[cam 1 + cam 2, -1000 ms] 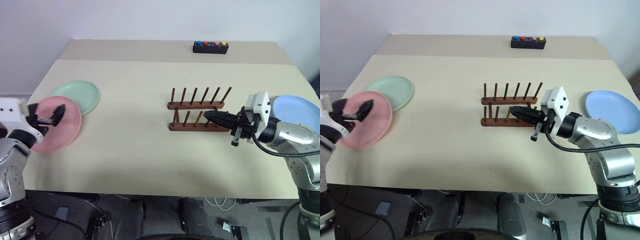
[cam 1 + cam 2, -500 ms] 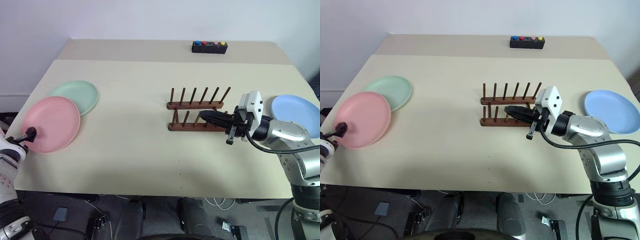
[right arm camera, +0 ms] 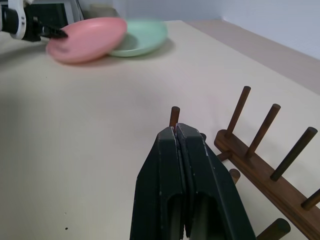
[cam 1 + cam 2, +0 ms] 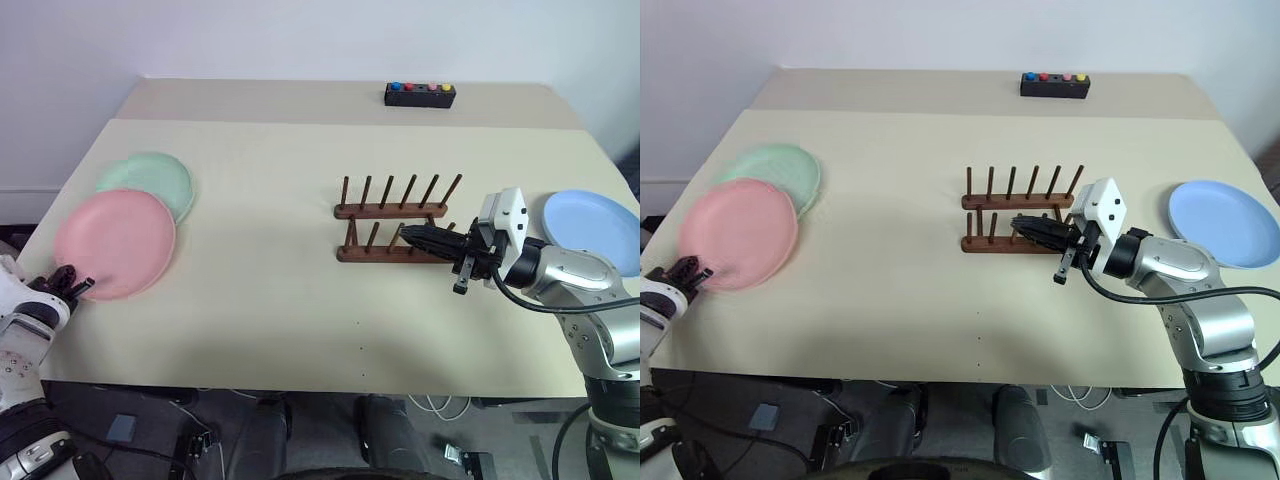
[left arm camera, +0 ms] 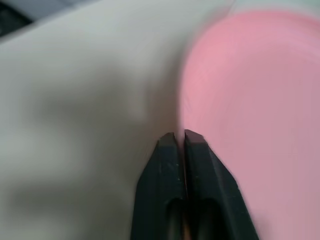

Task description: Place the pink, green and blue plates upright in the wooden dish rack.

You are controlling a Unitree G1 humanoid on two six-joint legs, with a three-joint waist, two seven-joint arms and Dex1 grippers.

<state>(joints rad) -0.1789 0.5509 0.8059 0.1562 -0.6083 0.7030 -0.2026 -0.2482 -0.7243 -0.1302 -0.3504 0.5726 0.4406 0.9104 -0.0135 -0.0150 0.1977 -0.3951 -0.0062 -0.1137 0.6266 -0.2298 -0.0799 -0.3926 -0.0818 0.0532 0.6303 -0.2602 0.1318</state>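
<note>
Plates first: the pink plate (image 4: pixel 116 243) lies near the table's left edge, its far rim overlapping the green plate (image 4: pixel 150 178) behind it, and its near rim is lifted a little off the surface. The blue plate (image 4: pixel 595 229) lies flat by the right edge, well apart from the other two. Between them, right of centre, stands the wooden dish rack (image 4: pixel 395 224) with no plate in it — two rails of upright pegs.

All of this sits on a pale beige table (image 4: pixel 270 300) whose far part is a slightly darker strip; a black box with coloured buttons (image 4: pixel 421 94) rests there. Behind is a plain white wall (image 4: pixel 300 35), and below the near edge dark floor with cables.

The left tool (image 4: pixel 72 284) reaches in low from the table's left front corner, its black fingers pressed together at the near rim of the pink plate; in the left wrist view the tips meet right at that rim, but blur hides whether the rim is caught between them. The right tool (image 4: pixel 418 237) is held level over the rack's near rail, pointing left, fingers pressed together and holding nothing — in the right wrist view one peg stands just past the tips.
</note>
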